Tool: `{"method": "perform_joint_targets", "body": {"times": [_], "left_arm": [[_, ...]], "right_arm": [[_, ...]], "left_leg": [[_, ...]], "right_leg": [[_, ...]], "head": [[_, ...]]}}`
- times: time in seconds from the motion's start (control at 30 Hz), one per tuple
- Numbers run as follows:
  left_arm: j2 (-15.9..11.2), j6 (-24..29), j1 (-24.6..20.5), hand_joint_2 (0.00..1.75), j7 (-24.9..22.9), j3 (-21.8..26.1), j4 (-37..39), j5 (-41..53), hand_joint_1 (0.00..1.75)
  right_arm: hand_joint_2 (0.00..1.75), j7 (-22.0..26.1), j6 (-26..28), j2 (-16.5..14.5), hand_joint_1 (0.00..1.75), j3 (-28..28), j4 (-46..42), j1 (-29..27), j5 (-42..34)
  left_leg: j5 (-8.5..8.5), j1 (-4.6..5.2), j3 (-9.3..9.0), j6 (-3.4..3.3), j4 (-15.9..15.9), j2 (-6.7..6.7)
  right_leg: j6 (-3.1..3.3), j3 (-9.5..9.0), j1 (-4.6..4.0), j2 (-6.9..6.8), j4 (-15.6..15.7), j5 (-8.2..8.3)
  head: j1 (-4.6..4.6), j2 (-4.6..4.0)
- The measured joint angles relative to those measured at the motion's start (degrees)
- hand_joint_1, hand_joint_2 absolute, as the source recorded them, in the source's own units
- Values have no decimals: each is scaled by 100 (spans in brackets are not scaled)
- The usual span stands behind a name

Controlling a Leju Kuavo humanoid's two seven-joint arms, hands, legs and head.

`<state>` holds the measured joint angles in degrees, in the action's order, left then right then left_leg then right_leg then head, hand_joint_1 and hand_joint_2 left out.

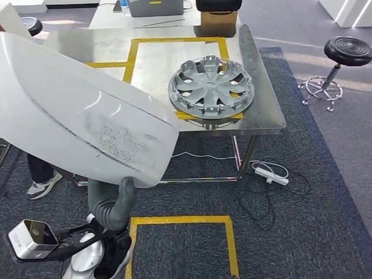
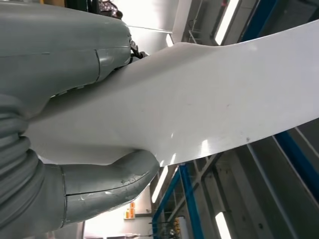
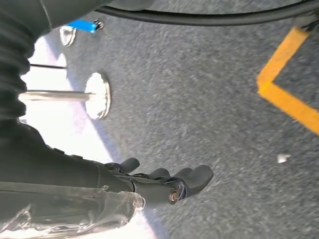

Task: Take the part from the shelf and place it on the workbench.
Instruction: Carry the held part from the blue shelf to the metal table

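Your left hand is clamped on the lower edge of the white panel, held up just short of the worktop. Carry it level, set it down beside the hubcap; your right hand hangs empty, fingers loosely apart.

A grey ribbed cover and thick grey thumb are seen on the left hand; darker fingers on the right hand
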<state>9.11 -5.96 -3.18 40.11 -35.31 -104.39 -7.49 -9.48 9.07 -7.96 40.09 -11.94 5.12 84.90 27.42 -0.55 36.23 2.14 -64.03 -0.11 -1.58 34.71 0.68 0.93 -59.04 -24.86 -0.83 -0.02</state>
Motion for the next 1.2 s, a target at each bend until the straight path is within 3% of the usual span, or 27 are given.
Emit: {"method": "perform_joint_targets", "body": {"times": [0.07, 0.2, 0.27, 0.33, 0.37, 0.4, 0.43, 0.5, 0.57, 0.67, 0.73, 0.83, 0.87, 0.9, 0.93, 0.97, 1.03, 1.1, 1.2], "left_arm": [[4, 42, -9, 175, -1, -7, 2, -27, 169], [20, 116, -9, 175, -44, -32, 7, -96, 169], [38, 77, -12, 175, -85, -52, 10, -191, 169], [44, 12, -12, 175, -105, -80, 24, -284, 169], [44, -12, -12, 175, -109, -95, 33, -320, 169], [44, -26, -11, 175, -113, -105, 42, -351, 169], [44, -31, -10, 175, -115, -113, 49, -371, 169], [45, -36, -9, 175, -116, -117, 54, -391, 169], [48, -43, -9, 175, -116, -118, 55, -395, 169], [54, -50, -8, 175, -116, -121, 55, -396, 169], [59, -55, -11, 175, -116, -122, 55, -396, 169], [61, -56, -8, 175, -116, -121, 60, -397, 169], [60, -58, -5, 175, -116, -121, 65, -398, 169], [58, -60, -3, 175, -116, -120, 71, -398, 169], [57, -61, -3, 175, -116, -120, 76, -398, 169], [57, -62, -4, 175, -116, -120, 79, -398, 169], [60, -64, -8, 175, -116, -122, 81, -397, 169], [63, -67, -9, 175, -116, -123, 84, -396, 169], [72, -68, -7, 175, -116, -121, 89, -393, 169]], "right_arm": [[175, -197, 99, -1, 0, -67, -1, -3, 79], [175, -478, 287, -1, 0, -131, 1, -33, 76], [175, -590, 272, -1, 0, -132, 1, -38, 33], [175, -645, 185, -1, 0, -131, 1, -50, 39], [175, -651, 150, -1, 0, -131, 0, -63, 53], [175, -636, 128, -2, 0, -132, 0, -75, 76], [175, -609, 106, -1, 0, -136, 0, -84, 102], [175, -560, 73, -1, 0, -152, 0, -85, 156], [175, -553, 60, -5, 0, -174, 1, -71, 183], [175, -559, 57, -10, 0, -186, 1, -69, 191], [175, -564, 57, -12, 0, -190, 1, -72, 194], [175, -605, 42, -13, 0, -195, 1, -72, 178], [175, -623, 34, -13, 0, -194, 0, -77, 171], [175, -639, 26, -13, 0, -194, 1, -83, 165], [175, -645, 17, -13, 0, -193, 1, -87, 163], [175, -648, 9, -13, 0, -192, 1, -89, 161], [175, -650, -6, -13, 0, -192, 1, -88, 155], [175, -650, -14, -13, 0, -192, 1, -89, 151], [175, -650, -21, -13, 0, -193, 1, -98, 150]], "left_leg": [[-145, 3, -235, -45, 506, -5], [-161, 3, -263, -193, 617, -2], [-173, -10, -272, -250, 631, 7], [-169, 0, -272, -273, 630, 11], [-167, 5, -273, -277, 629, 12], [-165, 8, -278, -278, 628, 11], [-163, 9, -287, -275, 628, 9], [-150, 10, -311, -252, 625, 7], [-143, 29, -314, -200, 614, 5], [-158, 31, -310, -103, 639, 5], [-34, 21, -244, -38, 493, 5], [472, 14, 236, 21, -489, 4], [572, 13, 396, 26, -798, 4], [567, 14, 476, 24, -940, 4], [452, 14, 445, 15, -861, 4], [263, 14, 312, 0, -589, 4], [-73, 15, -73, -40, 169, 3], [-165, 23, -272, -89, 586, 1], [-175, 23, -278, -186, 645, -2]], "right_leg": [[-56, 18, -21, 23, -10, 2], [-189, 50, -8, 15, -33, -26], [-234, 251, -2, -17, -481, -298], [-258, 598, -1, -35, -1249, -652], [-263, 722, -2, -37, -1521, -731], [-261, 746, -2, -37, -1582, -699], [-254, 656, -2, -38, -1407, -563], [-236, 254, -3, -56, -632, -209], [-194, -29, -13, -63, -88, -59], [-90, -57, -30, -44, 3, -48], [-17, -61, -13, -40, 27, -28], [37, -53, -3, -41, 37, -19], [39, -50, -5, -41, 37, -19], [40, -47, -6, -40, 36, -19], [40, -48, -6, -37, 36, -18], [37, -51, -6, -30, 36, -17], [9, -50, -18, -10, 22, -20], [-49, -33, -40, 2, 16, -18], [-151, -19, -30, -5, 23, -24]], "head": [[1, 0], [-15, 1], [-46, 0], [-68, 0], [-70, 0], [-73, 0], [-72, 0], [-73, 0], [-69, 0], [-64, 0], [-49, 0], [-5, 0], [-5, 0], [-4, 0], [-4, 0], [-4, 0], [3, 0], [3, 0], [0, 0]]}}
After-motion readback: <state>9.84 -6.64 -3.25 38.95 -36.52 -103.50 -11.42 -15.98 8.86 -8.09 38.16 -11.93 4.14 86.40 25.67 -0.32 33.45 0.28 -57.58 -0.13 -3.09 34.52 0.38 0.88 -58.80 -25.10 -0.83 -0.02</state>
